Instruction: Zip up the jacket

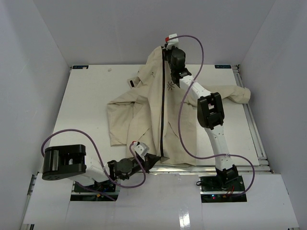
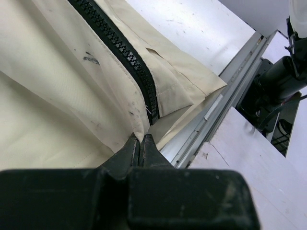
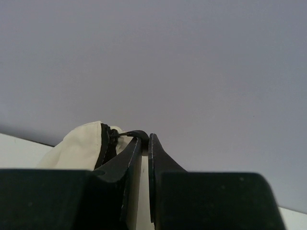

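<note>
The jacket lies on the tabletop with its front pulled up. Its zipper runs from 6 o'clock to 12 o'clock. The left claw is clamped on the cloth just beside the zipper's lower end at 6 o'clock, apparently to anchor it and tension the teeth. The right claw, raised at 12 o'clock by the collar, pinches the dark pull tab. The track looks closed along nearly its whole length, so the task appears close to completion.

Cream jacket lies spread, sleeves out — dark front zipper closed, collar raised.
</note>
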Motion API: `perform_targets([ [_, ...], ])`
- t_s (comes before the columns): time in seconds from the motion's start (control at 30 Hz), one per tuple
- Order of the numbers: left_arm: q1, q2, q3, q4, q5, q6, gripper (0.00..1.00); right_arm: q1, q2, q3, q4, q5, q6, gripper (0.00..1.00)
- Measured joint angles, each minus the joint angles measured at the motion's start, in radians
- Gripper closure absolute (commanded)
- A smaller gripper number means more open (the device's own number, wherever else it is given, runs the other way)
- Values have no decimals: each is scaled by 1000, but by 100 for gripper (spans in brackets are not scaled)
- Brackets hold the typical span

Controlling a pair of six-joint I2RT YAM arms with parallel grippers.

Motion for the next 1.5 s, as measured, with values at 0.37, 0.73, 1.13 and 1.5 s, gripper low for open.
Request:
perform_targets([
  [0.37, -4, 87, 0, 59, -92, 4, 99, -21, 49, 52, 63, -60, 2, 92],
  [0.73, -33, 218, 4, 70, -67, 47, 2, -31, 14, -62, 95, -140, 24, 8],
  [1.13, -54, -312, 202, -433, -138, 60, 2, -20, -341, -240, -232, -109, 138, 10],
  [1.5, -41, -639, 715, -933, -281, 177, 2, 198, -1233, -790, -660, 62, 501, 10],
])
